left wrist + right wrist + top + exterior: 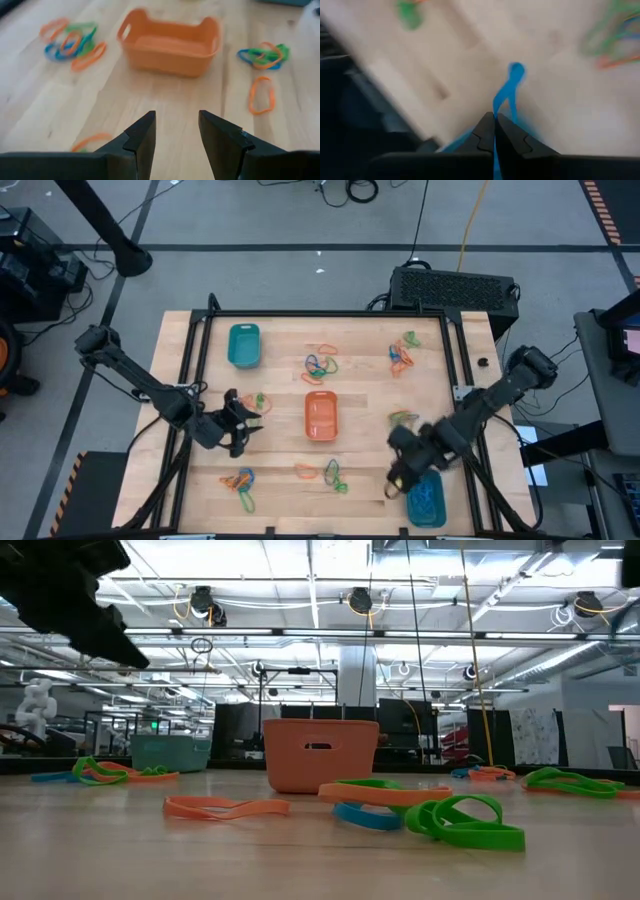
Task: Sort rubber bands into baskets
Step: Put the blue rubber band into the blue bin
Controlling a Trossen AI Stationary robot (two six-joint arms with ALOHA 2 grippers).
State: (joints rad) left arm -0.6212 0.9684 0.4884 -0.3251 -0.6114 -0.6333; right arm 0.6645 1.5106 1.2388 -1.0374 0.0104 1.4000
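On the wooden table (370, 395), right end effector (494, 120) pinches a blue rubber band (509, 90); left end effector (176, 131) parted.

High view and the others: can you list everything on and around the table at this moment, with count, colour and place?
Baskets: three. Teal basket at the far left of the table; orange basket in the centre; second teal basket at the near right corner, holding blue bands.
Rubber bands: many, in orange, green and blue, lying in loose clusters: far centre, far right, right of centre, near centre, near left, plus a few beside the left gripper.
Blue rubber band: one, pinched in the right gripper.
Table: one, light wood.
Black box: one, behind the table's far right.
Left gripper: open, empty, left of the orange basket.
Right gripper: shut on the blue band, by the near-right teal basket.
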